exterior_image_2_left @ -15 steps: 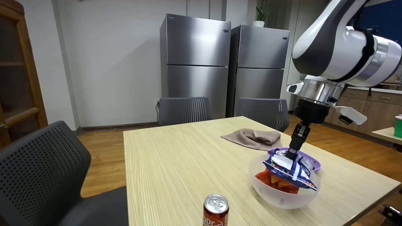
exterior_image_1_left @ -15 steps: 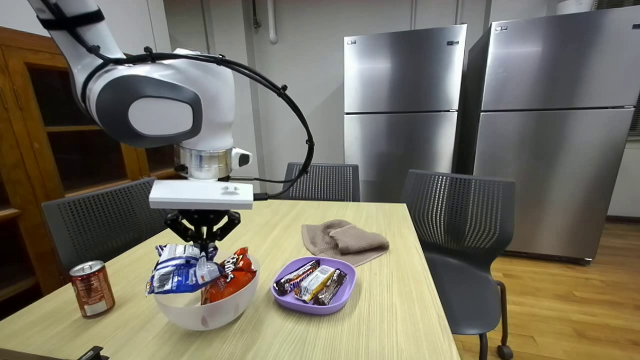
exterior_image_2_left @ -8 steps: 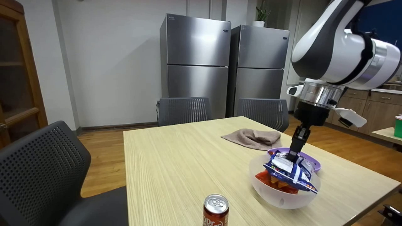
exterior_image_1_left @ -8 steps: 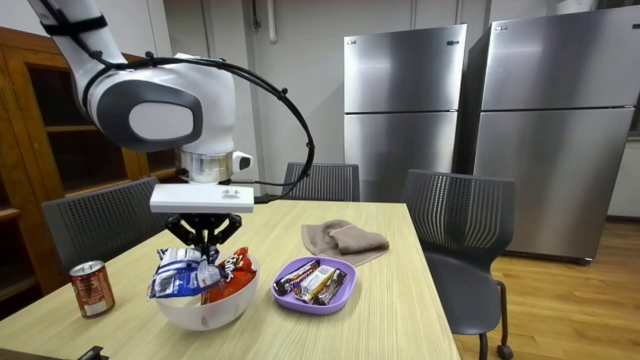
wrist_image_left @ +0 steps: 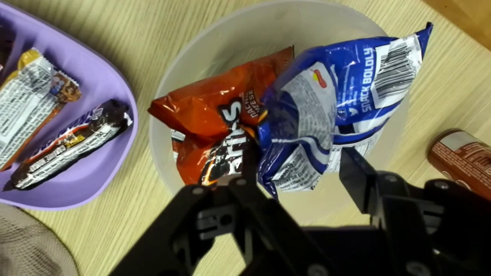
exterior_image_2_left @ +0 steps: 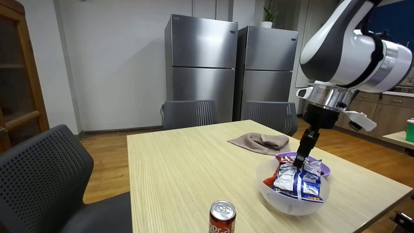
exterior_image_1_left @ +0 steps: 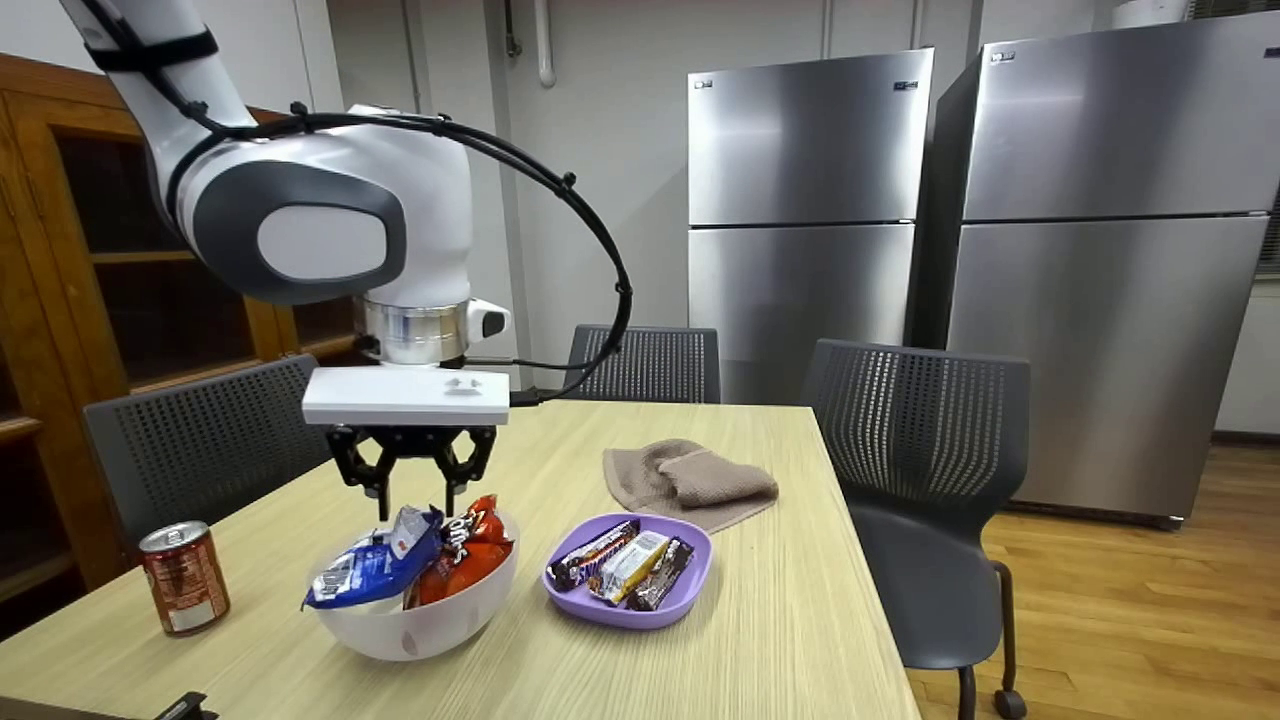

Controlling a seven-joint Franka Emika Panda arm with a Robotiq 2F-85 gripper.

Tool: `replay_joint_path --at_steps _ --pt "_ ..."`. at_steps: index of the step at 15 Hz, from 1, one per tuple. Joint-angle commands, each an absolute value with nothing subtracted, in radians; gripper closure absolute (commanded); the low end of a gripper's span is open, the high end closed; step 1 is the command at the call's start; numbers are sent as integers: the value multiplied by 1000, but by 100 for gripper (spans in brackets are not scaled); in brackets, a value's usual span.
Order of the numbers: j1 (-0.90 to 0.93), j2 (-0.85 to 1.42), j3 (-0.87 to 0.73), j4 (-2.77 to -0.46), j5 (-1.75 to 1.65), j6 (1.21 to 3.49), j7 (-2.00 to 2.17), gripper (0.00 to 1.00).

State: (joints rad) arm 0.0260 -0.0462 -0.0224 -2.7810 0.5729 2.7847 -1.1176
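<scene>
Blue snack bag (wrist_image_left: 368, 84) lies in the frosted bowl (exterior_image_1_left: 440, 632), its crumpled end just under the gripper (exterior_image_1_left: 417, 507), its body slanting down and away from it. The two fingers stand well apart with nothing pinched between them; whether either tip brushes the wrapper cannot be told. What counts most here seems to be the bag's long axis: in the wrist view it runs aslant, from near the fingers up toward the right, so it crosses the line joining the fingertips at an angle rather than squarely. Its barcode end reaches past the bowl's rim, on the side away from the purple dish (exterior_image_1_left: 630, 618). Against its other flank lies an orange-red chip bag (wrist_image_left: 215, 96), also inside the bowl.

That dish sits just beside the bowl and holds three wrapped candy bars (exterior_image_1_left: 628, 567). Across from it, on the same pale wooden table (exterior_image_1_left: 760, 620), a drink can (exterior_image_1_left: 187, 580) stands upright. Farther along the tabletop lies a crumpled brown cloth (exterior_image_1_left: 700, 490).

Around the table's edges stand dark mesh-backed chairs (exterior_image_1_left: 640, 365). Beyond them rise two steel refrigerators (exterior_image_1_left: 805, 220), one topped by a potted plant (exterior_image_2_left: 266, 24), and a wooden cabinet (exterior_image_1_left: 40, 250).
</scene>
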Motion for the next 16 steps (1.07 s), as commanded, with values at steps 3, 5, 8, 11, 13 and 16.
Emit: replay_joint_path --at_steps 3,5,8,11,13,16 --pt "13 -61 -35 -2779 586 2804 -1110 0" --pt "-5 -71 -53 -2777 533 2773 -1082 0" --pt "-38 -87 -84 -2776 450 2770 -1033 0" --pt "-76 -100 -109 -2772 353 2766 -968 0" --pt "-92 -118 -130 -2787 271 2786 -894 0" --pt "-122 -144 -153 -2786 154 2785 -776 0"
